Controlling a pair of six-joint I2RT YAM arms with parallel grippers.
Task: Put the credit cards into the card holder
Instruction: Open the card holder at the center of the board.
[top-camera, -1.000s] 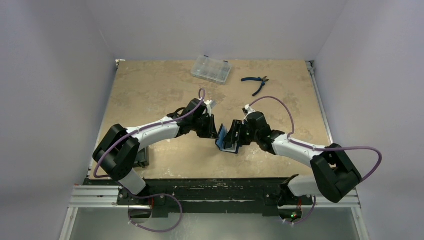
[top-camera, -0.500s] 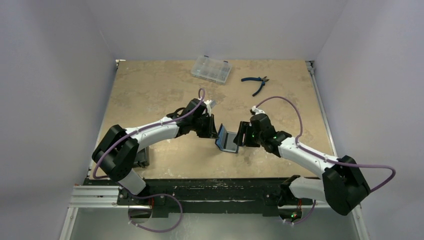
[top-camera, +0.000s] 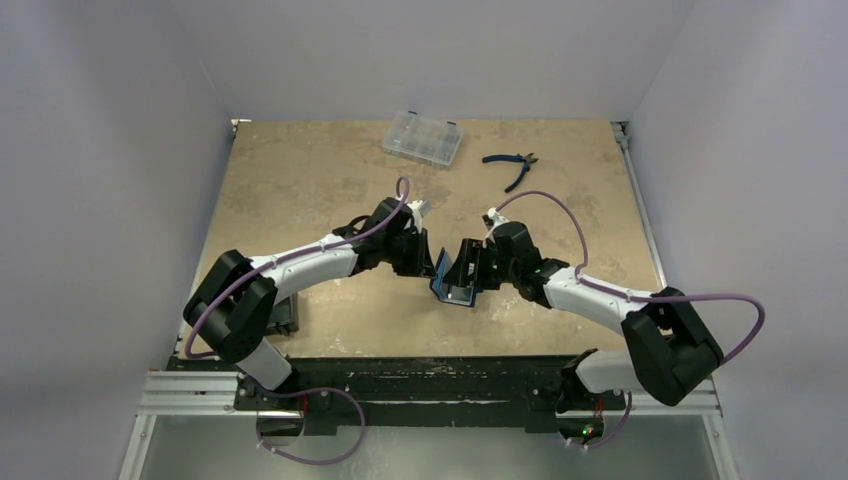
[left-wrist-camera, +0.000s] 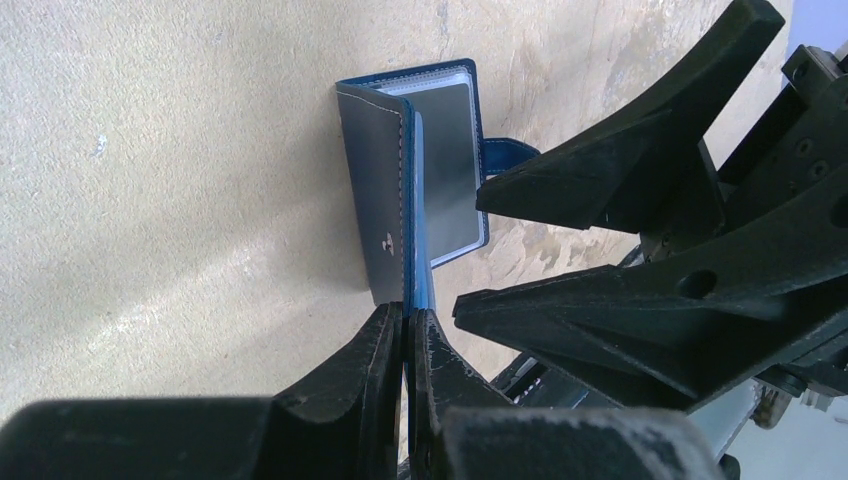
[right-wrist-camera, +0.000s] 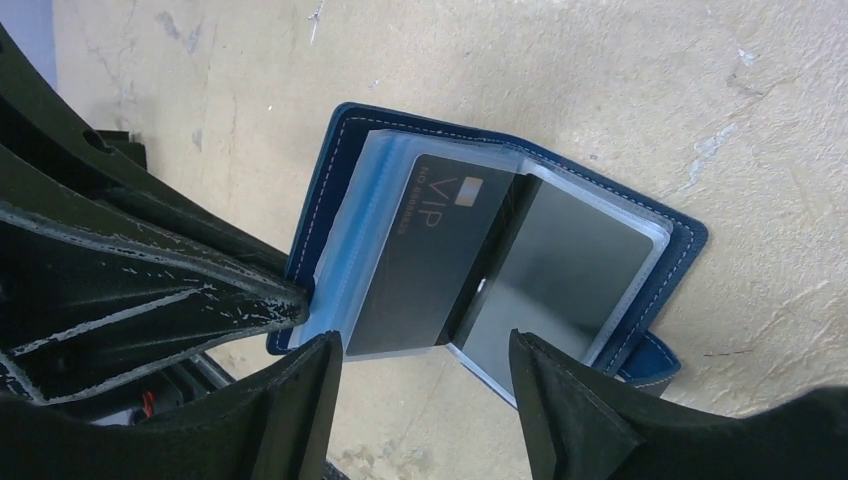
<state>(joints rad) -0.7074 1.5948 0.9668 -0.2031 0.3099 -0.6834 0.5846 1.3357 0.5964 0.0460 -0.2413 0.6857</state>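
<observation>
The card holder (top-camera: 452, 283) lies open, one cover raised, on the table between the two arms, a navy-blue wallet with clear sleeves. My left gripper (left-wrist-camera: 405, 325) is shut on the edge of its blue cover (left-wrist-camera: 385, 210) and holds it up. In the right wrist view a dark credit card marked VIP (right-wrist-camera: 430, 260) sits in a clear sleeve, and a grey card (right-wrist-camera: 560, 275) sits in the sleeve beside it. My right gripper (right-wrist-camera: 425, 350) is open just in front of the sleeves, with nothing between its fingers. Its fingers (left-wrist-camera: 600, 180) show at the right of the left wrist view.
A clear plastic compartment case (top-camera: 422, 137) lies at the back of the table, with blue-handled pliers (top-camera: 512, 165) to its right. A dark object (top-camera: 288, 315) lies by the left arm's base. Grey walls close in the table on three sides.
The right gripper drew back to the right from the card holder, then came back up to it with its jaws a little wider. The left gripper held still.
</observation>
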